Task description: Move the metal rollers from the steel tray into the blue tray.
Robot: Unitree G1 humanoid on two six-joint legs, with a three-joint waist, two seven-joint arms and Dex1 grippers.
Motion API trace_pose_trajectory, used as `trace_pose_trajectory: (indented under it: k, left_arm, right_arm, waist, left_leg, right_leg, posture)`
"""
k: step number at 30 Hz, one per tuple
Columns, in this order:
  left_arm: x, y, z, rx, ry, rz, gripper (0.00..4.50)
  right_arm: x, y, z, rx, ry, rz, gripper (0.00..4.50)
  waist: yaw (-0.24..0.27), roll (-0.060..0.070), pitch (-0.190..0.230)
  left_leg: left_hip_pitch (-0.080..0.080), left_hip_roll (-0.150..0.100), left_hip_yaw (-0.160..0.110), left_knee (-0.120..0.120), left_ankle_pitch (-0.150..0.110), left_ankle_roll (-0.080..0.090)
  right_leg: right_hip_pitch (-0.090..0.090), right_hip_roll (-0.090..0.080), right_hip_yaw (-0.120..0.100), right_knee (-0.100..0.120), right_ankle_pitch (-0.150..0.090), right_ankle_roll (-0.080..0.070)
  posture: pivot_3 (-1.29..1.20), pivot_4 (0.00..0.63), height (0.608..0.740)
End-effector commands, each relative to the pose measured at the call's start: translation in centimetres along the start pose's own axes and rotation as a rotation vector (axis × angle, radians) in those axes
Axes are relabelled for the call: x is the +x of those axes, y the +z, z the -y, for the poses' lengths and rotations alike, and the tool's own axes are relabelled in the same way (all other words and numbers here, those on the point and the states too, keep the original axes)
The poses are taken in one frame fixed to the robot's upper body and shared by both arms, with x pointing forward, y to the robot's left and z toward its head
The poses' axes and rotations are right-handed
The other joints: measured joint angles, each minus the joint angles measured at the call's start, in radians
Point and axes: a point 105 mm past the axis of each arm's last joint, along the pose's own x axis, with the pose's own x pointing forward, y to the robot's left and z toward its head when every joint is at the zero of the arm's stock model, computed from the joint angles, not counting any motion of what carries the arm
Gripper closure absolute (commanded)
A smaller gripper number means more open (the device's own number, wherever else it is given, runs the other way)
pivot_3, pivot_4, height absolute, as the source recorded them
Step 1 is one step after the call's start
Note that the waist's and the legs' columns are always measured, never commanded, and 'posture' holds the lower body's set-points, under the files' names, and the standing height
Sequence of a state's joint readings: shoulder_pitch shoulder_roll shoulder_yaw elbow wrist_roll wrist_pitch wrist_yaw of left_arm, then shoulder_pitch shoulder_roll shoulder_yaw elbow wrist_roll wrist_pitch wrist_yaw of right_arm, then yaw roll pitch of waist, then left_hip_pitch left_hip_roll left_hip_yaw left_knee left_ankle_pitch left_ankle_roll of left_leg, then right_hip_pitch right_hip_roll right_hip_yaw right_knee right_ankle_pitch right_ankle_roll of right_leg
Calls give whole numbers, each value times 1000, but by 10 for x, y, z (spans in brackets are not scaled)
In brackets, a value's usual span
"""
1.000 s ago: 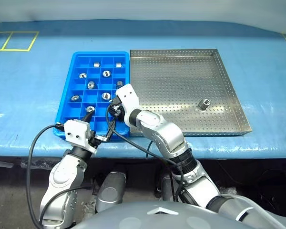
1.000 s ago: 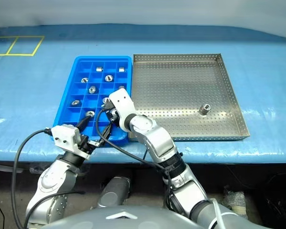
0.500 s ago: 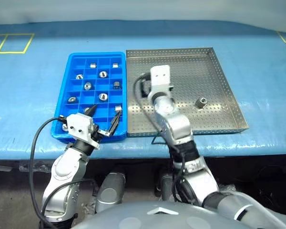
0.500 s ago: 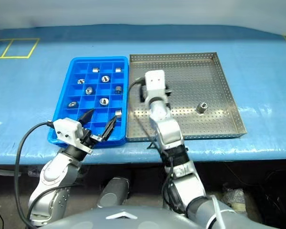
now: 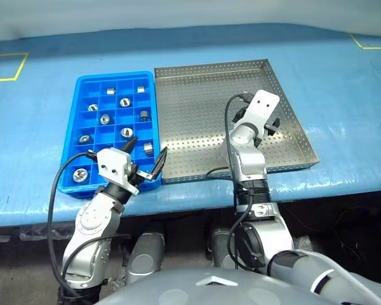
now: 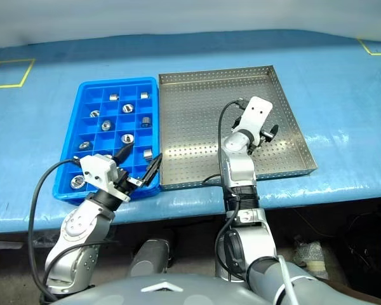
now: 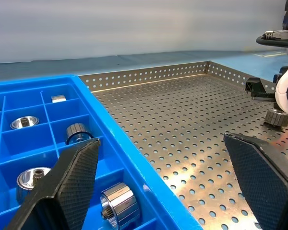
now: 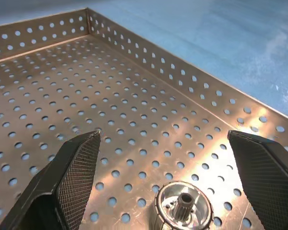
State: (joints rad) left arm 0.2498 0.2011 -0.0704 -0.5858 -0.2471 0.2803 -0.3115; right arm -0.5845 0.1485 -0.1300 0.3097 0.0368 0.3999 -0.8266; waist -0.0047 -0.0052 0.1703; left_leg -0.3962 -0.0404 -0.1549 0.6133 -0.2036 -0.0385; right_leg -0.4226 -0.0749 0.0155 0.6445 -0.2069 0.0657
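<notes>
Head views: the blue tray (image 5: 76, 136) lies on a blue-covered table (image 5: 343, 82), touching the left rim of the steel tray (image 5: 197, 114). The left gripper (image 5: 146, 154) hangs over the blue tray's near right corner with its jaws wide apart and nothing between them. The right gripper (image 6: 261, 130) stands over the right part of the steel tray; its jaws show apart on both sides of the white housing.

Left wrist view: the left gripper's two black fingers (image 7: 69, 179) spread wide and straddle the blue tray's right wall, one finger over the blue compartments, the other over the perforated steel floor. Beside the finger on the blue side, a metal roller (image 7: 117, 205) lies in the nearest compartment; more rollers (image 7: 25, 122) sit in compartments beyond it. Past the other finger, a last roller (image 7: 277, 117) stands on the steel floor just below the white housing of the right gripper, a detail the head views hide behind that gripper.

Right wrist view: the right gripper's jaws stand fully apart and empty. The same roller (image 8: 183, 209) stands upright on the steel floor, its central hole facing up, between the two fingers (image 8: 69, 167) and nearer their base than their tips, touching neither. The steel tray's far corner and perforated rim rise beyond the fingertips.
</notes>
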Motion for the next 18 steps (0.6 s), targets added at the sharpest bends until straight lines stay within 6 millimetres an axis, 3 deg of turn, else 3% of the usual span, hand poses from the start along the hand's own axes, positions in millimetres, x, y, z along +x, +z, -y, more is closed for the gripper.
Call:
trace_pose_trajectory:
  k: [1,12,18]
  left_arm:
    - [1,4,5,2,-33,11,0]
    - [0,5,7,-3,-25,11,0]
    - [0,6,6,-1,-10,14,0]
  right_arm:
    - [-26,13,-39,122,99,-28,16]
    - [-18,-10,-44,176,95,-186,16]
    - [-26,-9,-56,183,169,-195,1870]
  waist:
    - [-3,0,0]
    - [-6,0,0]
    - [-5,0,0]
  left_leg:
    - [0,0,0,0,0,0]
    - [0,0,0,0,0,0]
    - [1,0,0,0,0,1]
  right_leg:
    - [0,0,0,0,0,0]
    - [0,0,0,0,0,0]
    - [1,0,0,0,0,0]
  posture:
    - [162,150,740]
    - [177,150,740]
    - [188,150,740]
